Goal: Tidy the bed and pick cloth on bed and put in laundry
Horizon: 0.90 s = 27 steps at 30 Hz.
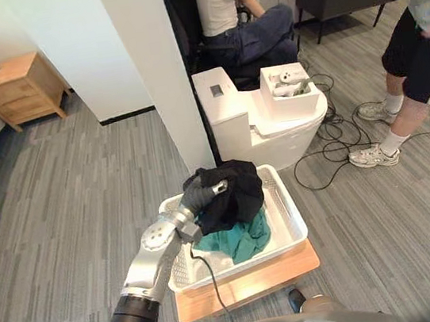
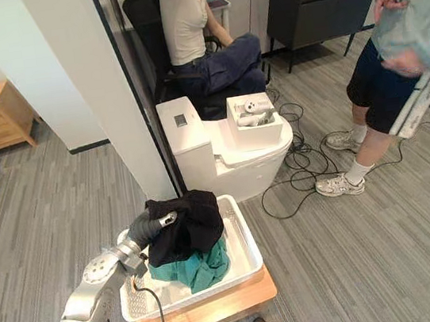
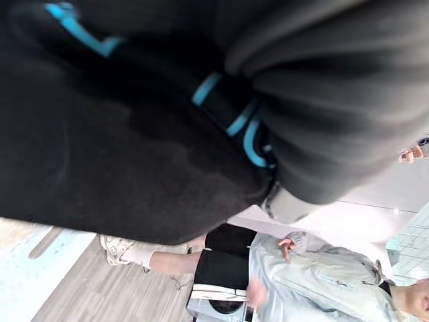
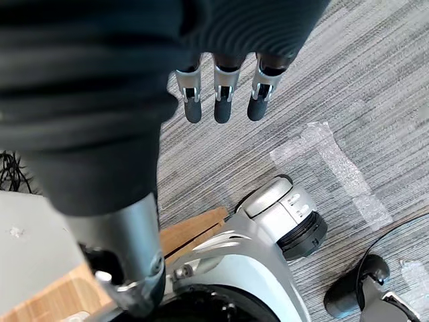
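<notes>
The black cloth [image 1: 236,194] is bunched up over a white laundry basket [image 1: 290,210], its lower folds hanging down onto a teal cloth [image 1: 246,238] that already lies inside. The left robot hand [image 1: 202,193] reaches in from the basket's near left corner and grips the black cloth at its left side, a silver finger closed over the fabric. From the left wrist, the same dark fabric shows thin blue stripes and hides the fingers. The basket sits on a small wooden table standing on the grey striped floor [image 1: 60,199]. The right robot hand [image 4: 222,100] hangs over the floor with its fingers straight and relaxed, holding nothing. Just beyond the basket stands a low white unit [image 1: 245,121] with a small open white box [image 1: 292,90] on top, next to a white pillar [image 1: 158,73]. Black cables [image 1: 332,140] loop on the floor to the right of the unit. A person [image 1: 230,11] sits on a chair behind it, and another person [image 1: 415,45] in dark shorts and white shoes stands to the right. A wooden nightstand [image 1: 19,88] stands far off to the left by the wall.
</notes>
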{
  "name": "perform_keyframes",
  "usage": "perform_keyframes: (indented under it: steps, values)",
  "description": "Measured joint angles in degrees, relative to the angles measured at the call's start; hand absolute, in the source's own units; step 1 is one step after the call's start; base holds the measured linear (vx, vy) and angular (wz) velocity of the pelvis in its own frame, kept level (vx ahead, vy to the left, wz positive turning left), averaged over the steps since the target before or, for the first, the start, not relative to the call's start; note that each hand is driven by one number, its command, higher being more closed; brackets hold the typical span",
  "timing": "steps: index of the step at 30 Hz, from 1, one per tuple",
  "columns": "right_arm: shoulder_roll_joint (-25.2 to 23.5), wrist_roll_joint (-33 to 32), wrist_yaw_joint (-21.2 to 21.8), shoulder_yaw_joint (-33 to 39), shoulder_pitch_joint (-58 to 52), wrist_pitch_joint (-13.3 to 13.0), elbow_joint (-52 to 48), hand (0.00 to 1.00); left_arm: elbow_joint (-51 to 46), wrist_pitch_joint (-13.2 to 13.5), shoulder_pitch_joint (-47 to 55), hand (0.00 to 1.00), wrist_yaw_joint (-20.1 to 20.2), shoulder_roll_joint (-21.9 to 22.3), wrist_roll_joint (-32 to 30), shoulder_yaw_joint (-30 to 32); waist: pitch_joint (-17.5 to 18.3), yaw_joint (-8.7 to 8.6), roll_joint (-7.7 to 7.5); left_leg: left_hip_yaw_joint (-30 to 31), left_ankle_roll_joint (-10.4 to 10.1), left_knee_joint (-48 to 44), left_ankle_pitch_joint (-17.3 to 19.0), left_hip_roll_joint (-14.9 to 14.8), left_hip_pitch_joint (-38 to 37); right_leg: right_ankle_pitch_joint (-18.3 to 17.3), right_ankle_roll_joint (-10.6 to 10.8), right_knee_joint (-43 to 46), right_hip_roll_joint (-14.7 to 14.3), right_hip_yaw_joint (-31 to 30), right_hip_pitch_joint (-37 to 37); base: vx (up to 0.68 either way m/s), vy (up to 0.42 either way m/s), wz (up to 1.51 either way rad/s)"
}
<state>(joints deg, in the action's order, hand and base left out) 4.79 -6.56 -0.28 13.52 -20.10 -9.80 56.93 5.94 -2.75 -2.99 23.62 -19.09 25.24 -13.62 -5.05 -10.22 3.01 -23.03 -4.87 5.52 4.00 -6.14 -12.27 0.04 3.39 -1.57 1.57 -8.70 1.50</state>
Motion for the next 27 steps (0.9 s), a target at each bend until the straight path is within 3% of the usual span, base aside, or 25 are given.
perform_keyframes:
  steps: [4, 8, 11, 15, 19, 27]
  values:
    - [0.3, 0.0, -0.1, -0.9, 0.0, -0.1, 0.0, 0.0, 0.0, -0.1, 2.2, 1.0, 3.0, 0.1, 0.2, -3.5, 0.0, -0.19, 0.02, 0.0, 0.0, 0.0, 0.0, 0.1, 0.0, 0.0, 0.0, 0.0, 0.1, 0.0, 0.0, 0.0, -0.004, 0.01]
    - [0.3, 0.0, -0.1, -1.3, 0.0, -0.3, -0.1, 0.0, 0.6, -3.8, 5.5, 1.0, 5.0, 1.0, 0.5, -11.5, 0.0, -1.09, 0.03, 0.0, 0.0, 0.0, 0.0, 0.0, -0.6, 0.0, 0.0, 0.0, 0.1, 0.0, 0.3, 0.0, 0.0, 0.0]
    - [0.4, 0.0, -0.2, -2.3, 0.0, -0.4, 0.0, 0.0, 6.5, -5.9, 7.3, 1.0, 4.3, 3.6, 0.8, -18.6, 0.0, -1.81, 0.03, -0.2, 0.0, 0.0, 0.1, -0.1, -1.1, 0.0, 0.0, 0.0, -0.1, -0.1, 1.0, -0.03, -0.02, -0.01]
    - [0.5, 0.0, -0.4, -2.9, -0.1, -0.7, 0.3, 0.0, 12.2, -6.2, 8.3, 1.0, 1.0, 5.6, 1.9, -20.4, 0.0, -1.93, -0.13, -1.2, -0.2, -1.0, 0.6, -0.5, -1.7, 0.0, 0.1, 0.1, -0.4, -0.9, 1.5, -0.06, -0.039, -0.1]
    - [0.5, 0.0, -0.9, -3.5, -0.3, -0.7, 0.4, 0.0, 18.0, -4.5, 8.3, 1.0, -2.6, 6.7, 2.9, -22.3, 0.1, -2.3, -0.07, -1.5, -0.4, -2.0, 1.3, -0.9, -1.6, 0.1, 0.2, -0.2, -0.6, -1.4, 1.5, -0.06, -0.049, -0.06]
    - [1.0, 0.1, -2.1, -6.0, -0.3, -0.7, 0.4, 0.0, 20.2, 2.3, 7.6, 1.0, -11.3, 7.8, 7.4, -22.2, 0.1, -2.67, -0.11, -1.6, -0.5, -1.7, 1.4, -0.9, -1.5, 0.3, 0.4, -0.7, -0.7, -1.5, 1.6, 0.0, -0.013, -0.01]
